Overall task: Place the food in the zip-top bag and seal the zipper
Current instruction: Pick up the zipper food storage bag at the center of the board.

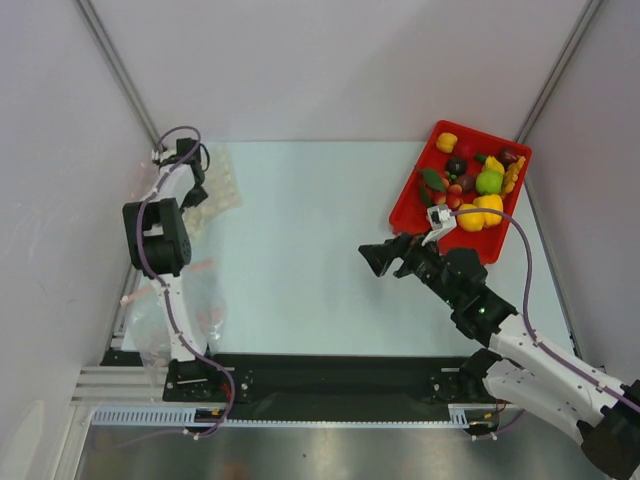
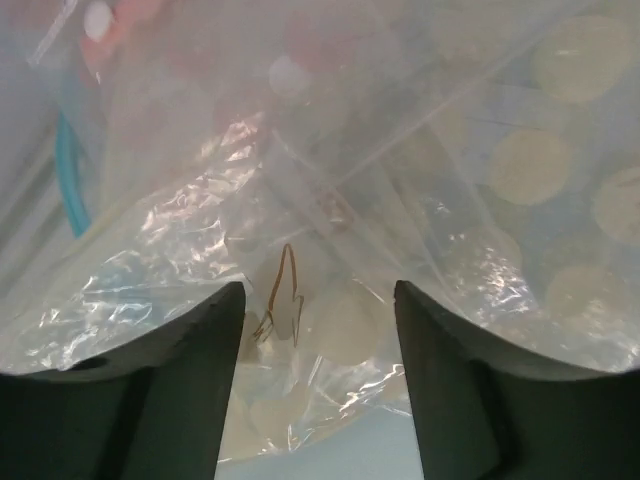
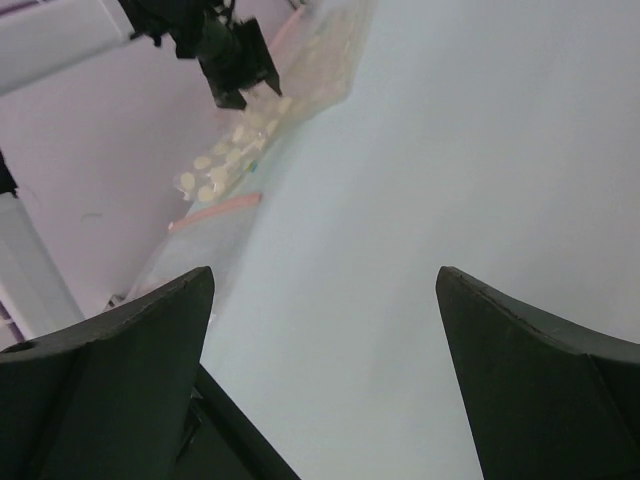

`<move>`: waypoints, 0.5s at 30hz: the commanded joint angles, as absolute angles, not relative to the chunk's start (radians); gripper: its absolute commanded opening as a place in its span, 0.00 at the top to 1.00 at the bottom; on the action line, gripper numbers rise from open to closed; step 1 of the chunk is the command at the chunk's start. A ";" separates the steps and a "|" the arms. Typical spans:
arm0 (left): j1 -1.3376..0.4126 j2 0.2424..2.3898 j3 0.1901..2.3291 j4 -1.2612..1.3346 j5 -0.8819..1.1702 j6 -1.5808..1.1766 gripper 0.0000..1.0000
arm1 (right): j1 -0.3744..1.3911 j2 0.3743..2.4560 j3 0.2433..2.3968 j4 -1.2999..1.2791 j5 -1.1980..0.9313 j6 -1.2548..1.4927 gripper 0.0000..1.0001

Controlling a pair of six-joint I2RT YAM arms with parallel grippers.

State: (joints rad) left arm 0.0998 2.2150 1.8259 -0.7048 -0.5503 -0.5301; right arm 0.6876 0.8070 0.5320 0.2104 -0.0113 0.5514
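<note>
We judge bag-grasping is the step: left gripper (image 2: 318, 296) spread over the zip-top bag (image 2: 205, 245) far left, right gripper (image 3: 324, 275) spread empty beside the red tray (image 1: 414, 178) of food (image 1: 488, 182); next, we pinch its rim.

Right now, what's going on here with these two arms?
The left hand hangs open over crinkly clear plastic at the far left, with nothing gripped. The right hand is open and empty beside the red tray. The food lies in that tray; none is bagged yet.
</note>
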 commanded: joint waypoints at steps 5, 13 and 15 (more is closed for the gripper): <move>0.166 2.073 1.626 -0.545 -0.284 -0.564 1.00 | 0.695 0.752 0.537 0.236 0.035 0.526 0.00; -0.042 1.859 1.669 -0.572 -0.388 -0.545 1.00 | 0.698 0.778 0.532 0.235 0.086 0.494 0.00; -0.107 1.797 1.661 -0.571 -0.413 -0.555 1.00 | 0.698 0.787 0.532 0.236 0.097 0.486 0.00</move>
State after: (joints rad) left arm -0.0010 1.9339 1.6188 -0.5930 -0.3695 -0.5491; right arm 0.6922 0.7750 0.5316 0.2131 0.0589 0.5201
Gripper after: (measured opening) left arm 0.007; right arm 0.995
